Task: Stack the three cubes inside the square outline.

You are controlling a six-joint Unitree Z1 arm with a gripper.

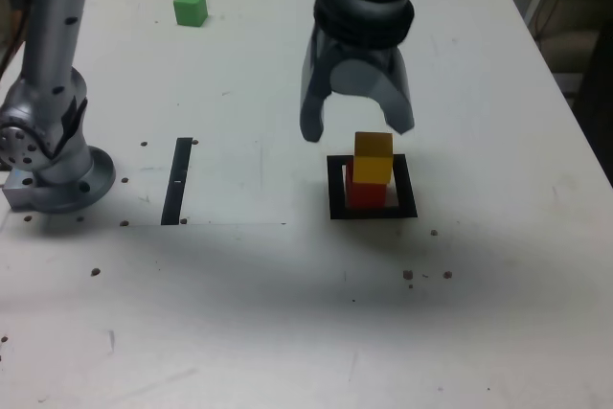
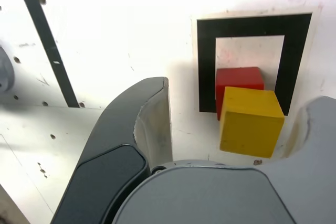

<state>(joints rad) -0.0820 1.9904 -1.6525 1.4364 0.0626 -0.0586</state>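
Note:
The yellow cube (image 1: 374, 157) rests on top of the red cube (image 1: 364, 191), a little askew, inside the black square outline (image 1: 334, 191). My gripper (image 1: 356, 129) hangs just behind and above the stack, open, its fingers apart and touching neither cube. The wrist view looks down on the yellow cube (image 2: 251, 121) over the red cube (image 2: 239, 78) within the square outline (image 2: 206, 66), between my spread fingers (image 2: 152, 119). Far off at the back, towards the exterior view's left, the green cube (image 1: 191, 8) sits alone.
The arm's base (image 1: 56, 165) stands at the exterior view's left edge. A narrow black strip (image 1: 178, 180) lies on the white table (image 1: 287, 323) between the base and the outline. The table's right edge borders clutter.

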